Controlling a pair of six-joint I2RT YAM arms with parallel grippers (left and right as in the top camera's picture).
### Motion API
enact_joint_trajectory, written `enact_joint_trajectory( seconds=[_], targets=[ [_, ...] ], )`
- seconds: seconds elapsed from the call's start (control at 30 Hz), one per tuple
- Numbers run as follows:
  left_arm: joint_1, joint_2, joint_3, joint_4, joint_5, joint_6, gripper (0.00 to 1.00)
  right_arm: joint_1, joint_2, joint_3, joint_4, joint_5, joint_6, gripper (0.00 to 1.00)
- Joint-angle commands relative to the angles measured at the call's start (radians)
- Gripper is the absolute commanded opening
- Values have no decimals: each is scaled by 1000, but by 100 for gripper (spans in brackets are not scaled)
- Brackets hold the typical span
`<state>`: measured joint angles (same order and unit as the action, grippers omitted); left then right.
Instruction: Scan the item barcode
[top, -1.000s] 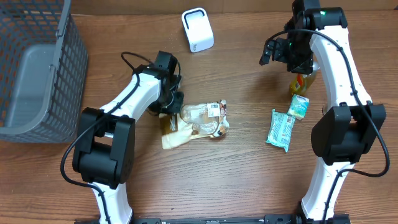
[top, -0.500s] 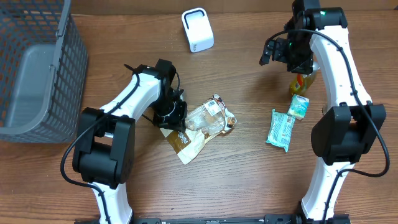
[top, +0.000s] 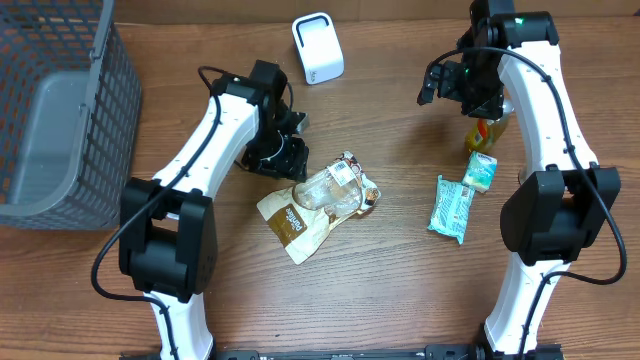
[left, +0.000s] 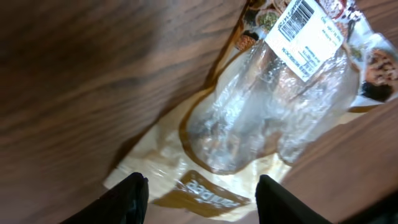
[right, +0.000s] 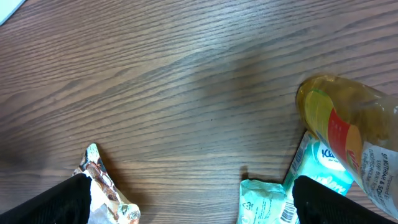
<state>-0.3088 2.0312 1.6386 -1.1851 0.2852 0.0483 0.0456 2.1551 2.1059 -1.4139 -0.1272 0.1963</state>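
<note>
The item is a cream and brown snack bag with a clear window, lying flat mid-table. Its white barcode label faces up at the far end. In the left wrist view the bag lies below, with the barcode label at top right. My left gripper hovers just left of and behind the bag, open, holding nothing. The white scanner stands at the back centre. My right gripper hangs open at the back right, empty.
A grey mesh basket fills the left edge. By the right arm lie a yellow bottle, a small tissue pack and a teal packet. The right wrist view shows the bottle and the teal packet.
My left gripper has opened and let go of the bag, then risen above the table. The bag was turned and now lies still. The right arm has not moved.
</note>
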Motion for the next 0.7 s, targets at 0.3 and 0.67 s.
enact_joint_trajectory(
  seconds=[0.3, 0.67],
  targets=[
    [-84, 9, -109, 63, -94, 324, 74, -1, -18, 25, 3, -6, -8, 100],
    [-85, 9, -209, 173, -43, 349, 77, -1, -18, 25, 3, -6, -8, 100]
  ],
)
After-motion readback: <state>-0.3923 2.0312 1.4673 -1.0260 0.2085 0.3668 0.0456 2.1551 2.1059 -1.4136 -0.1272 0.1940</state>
